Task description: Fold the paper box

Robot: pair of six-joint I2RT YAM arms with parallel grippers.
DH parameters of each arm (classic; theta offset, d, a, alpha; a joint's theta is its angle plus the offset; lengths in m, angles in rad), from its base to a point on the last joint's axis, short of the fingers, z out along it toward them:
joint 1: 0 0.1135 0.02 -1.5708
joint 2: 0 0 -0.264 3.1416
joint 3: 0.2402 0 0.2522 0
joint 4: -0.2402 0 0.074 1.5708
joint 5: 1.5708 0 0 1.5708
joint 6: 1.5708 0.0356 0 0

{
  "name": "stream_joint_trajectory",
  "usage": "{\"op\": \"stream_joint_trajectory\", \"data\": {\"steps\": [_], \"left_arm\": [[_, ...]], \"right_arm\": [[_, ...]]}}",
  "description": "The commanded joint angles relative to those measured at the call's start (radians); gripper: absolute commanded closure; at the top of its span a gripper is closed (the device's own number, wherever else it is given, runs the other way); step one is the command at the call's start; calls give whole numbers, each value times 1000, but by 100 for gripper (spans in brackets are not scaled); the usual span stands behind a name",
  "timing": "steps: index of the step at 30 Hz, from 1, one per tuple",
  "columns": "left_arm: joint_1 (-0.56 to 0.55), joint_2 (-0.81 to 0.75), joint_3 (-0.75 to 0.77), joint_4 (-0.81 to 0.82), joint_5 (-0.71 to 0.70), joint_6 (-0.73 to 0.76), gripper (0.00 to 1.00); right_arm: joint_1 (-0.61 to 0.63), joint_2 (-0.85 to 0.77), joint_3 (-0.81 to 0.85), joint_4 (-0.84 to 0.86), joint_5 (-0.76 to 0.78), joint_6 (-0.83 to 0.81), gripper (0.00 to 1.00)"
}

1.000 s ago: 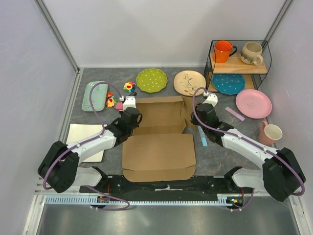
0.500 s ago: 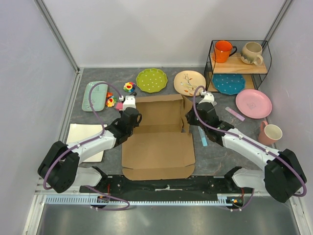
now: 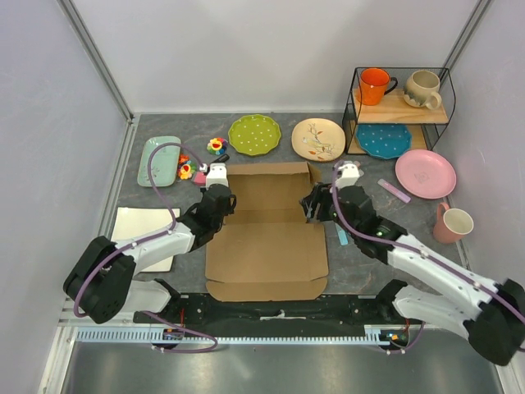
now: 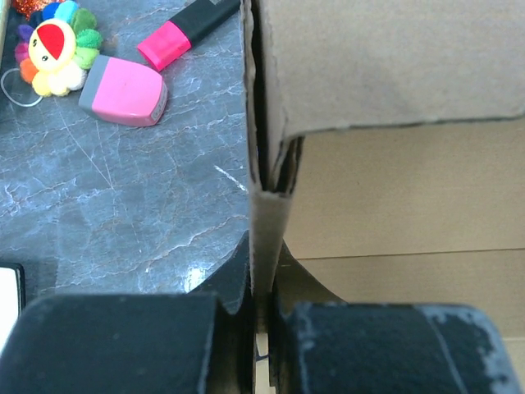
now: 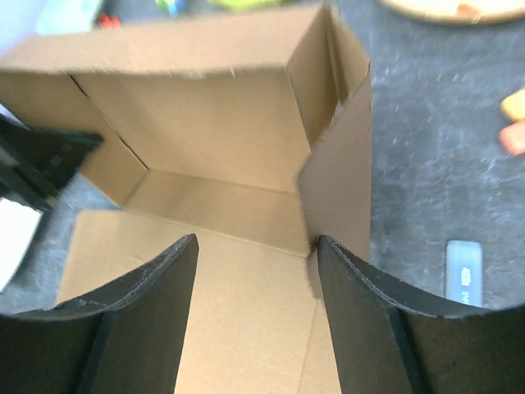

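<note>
The paper box (image 3: 267, 246), brown cardboard, lies mid-table with its far half's walls raised and its near half flat. My left gripper (image 3: 220, 199) is shut on the upright left side wall (image 4: 264, 222), which runs edge-on between the fingers (image 4: 234, 275). My right gripper (image 3: 315, 205) stands open over the box floor (image 5: 246, 328) just inside the right side wall (image 5: 340, 189). Its right finger (image 5: 353, 295) sits against that wall's near edge, and nothing lies between its fingers. The back wall (image 5: 189, 115) stands upright.
Green (image 3: 254, 134), cream (image 3: 318, 139) and pink (image 3: 425, 173) plates lie behind and to the right. A wire rack (image 3: 400, 107) holds two mugs and a blue plate. A mug (image 3: 454, 222) stands right. A mint tray (image 3: 158, 160), white tray (image 3: 135, 222), flower toy (image 4: 56, 51), pink eraser (image 4: 125, 89) and highlighter (image 4: 184, 29) are left.
My right gripper has opened, come off the right side wall and swung nearer and inward over the box floor. The left gripper keeps its hold on the left wall.
</note>
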Motion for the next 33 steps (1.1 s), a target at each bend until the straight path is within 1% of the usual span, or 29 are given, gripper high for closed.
{"op": "stream_joint_trajectory", "data": {"steps": [1, 2, 4, 5, 7, 8, 9, 10, 11, 13, 14, 15, 16, 17, 18, 19, 20, 22, 25, 29, 33], "left_arm": [[-4, -20, -45, 152, -4, 46, 98], [-4, -23, -53, 163, -4, 48, 98], [-4, -28, -68, 189, -4, 54, 98], [-4, -26, -71, 191, -4, 55, 98], [-4, -29, -71, 192, -3, 57, 98], [-4, -31, -75, 195, -3, 57, 98], [-4, -34, -78, 200, 0, 57, 98], [-4, -41, -81, 204, 0, 59, 98], [-4, -46, -90, 215, 3, 59, 98], [-4, -57, -94, 220, 0, 62, 98], [-4, -58, -99, 221, 2, 65, 98], [-4, -63, -101, 221, 0, 65, 98], [-4, -66, -102, 221, 0, 66, 98], [-4, -69, -104, 221, -1, 66, 98], [-4, -69, -102, 221, 0, 69, 98], [-4, -69, -102, 221, 2, 68, 98], [-4, -74, -99, 221, 5, 69, 98], [-4, -72, -96, 221, 11, 75, 98], [-4, -68, -87, 224, 23, 83, 98], [-4, -51, -70, 232, 42, 95, 98], [-4, -46, -67, 235, 51, 102, 98]], "right_arm": [[-4, -196, -2, -3, 110, -46, 32], [-2, -256, -2, -8, 157, -49, 32], [-7, -305, -1, -14, 217, -42, 32], [-8, -334, 1, -27, 281, -38, 34], [-31, -342, 2, -47, 342, -3, 38], [-47, -321, 7, -82, 384, 14, 43], [-66, -300, 10, -103, 385, 38, 46], [-117, -277, 10, -112, 370, 73, 51], [-143, -228, 5, -114, 350, 96, 53], [-214, -182, -24, -97, 282, 141, 56], [-237, -136, -38, -37, 239, 146, 57], [-251, -116, -51, -2, 162, 146, 56], [-258, -96, -76, 29, 127, 146, 52], [-258, -62, -87, 126, 78, 120, 50], [-258, -48, -96, 159, 34, 115, 48], [-258, -37, -108, 188, -38, 113, 44], [-258, -28, -117, 254, -66, 101, 42], [-255, -28, -134, 297, -136, 86, 38], [-252, -17, -136, 356, -196, 49, 32], [-248, 26, -115, 383, -244, 18, 28], [-222, 67, -72, 384, -238, -8, 26]]}}
